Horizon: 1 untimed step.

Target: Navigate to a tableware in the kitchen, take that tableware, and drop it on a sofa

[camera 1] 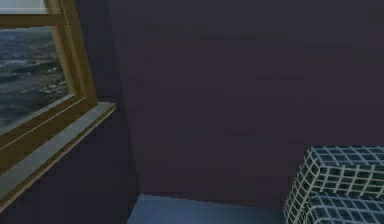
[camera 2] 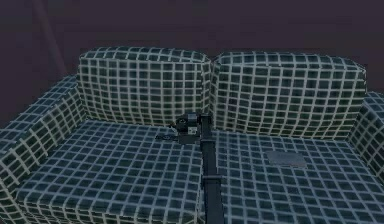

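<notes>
One arm (camera 2: 212, 178) reaches over the sofa (camera 2: 120, 170); whether its gripper (camera 2: 183, 130) holds anything cannot be told. A flat grey thing (camera 2: 288, 158) lies on the seat at four o'clock from the gripper.

- sofa (camera 2: 150, 90): dark cloth, pale off-white grid check all over the backs, seats and arms; same check on its corner at the forward view's near right
- wall (camera 1: 230, 90): flat dark purple, no pattern
- window frame (camera 1: 80, 60): tan-brown wood; sill (camera 1: 60, 145) duller, grey-brown
- window pane (camera 1: 30, 70): mottled blue-grey with pale ripples
- floor (camera 1: 190, 210): muted blue-grey
- arm (camera 2: 211, 175): plain black bar
- marker squares (camera 2: 192, 124): white with black marks
- jaws: dark, near black
- small flat thing (camera 2: 290, 158) on the right seat: plain dark grey, unpatterned
</notes>
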{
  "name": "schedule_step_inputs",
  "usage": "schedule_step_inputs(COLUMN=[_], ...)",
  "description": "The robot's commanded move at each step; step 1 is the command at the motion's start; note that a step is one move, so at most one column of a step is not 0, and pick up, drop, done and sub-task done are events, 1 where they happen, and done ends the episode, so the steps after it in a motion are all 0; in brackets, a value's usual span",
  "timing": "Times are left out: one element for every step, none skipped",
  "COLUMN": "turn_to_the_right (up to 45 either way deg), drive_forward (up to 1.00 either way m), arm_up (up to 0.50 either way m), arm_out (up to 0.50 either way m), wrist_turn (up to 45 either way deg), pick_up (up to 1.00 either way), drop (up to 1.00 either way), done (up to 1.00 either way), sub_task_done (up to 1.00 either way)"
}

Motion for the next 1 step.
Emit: schedule_step_inputs(turn_to_the_right=[0.0], drive_forward=[0.00], arm_up=[-0.32], arm_out=[0.00], wrist_turn=[0.0], pick_up=[0.00], drop=[0.00], done=[0.00], sub_task_done=[0.00])
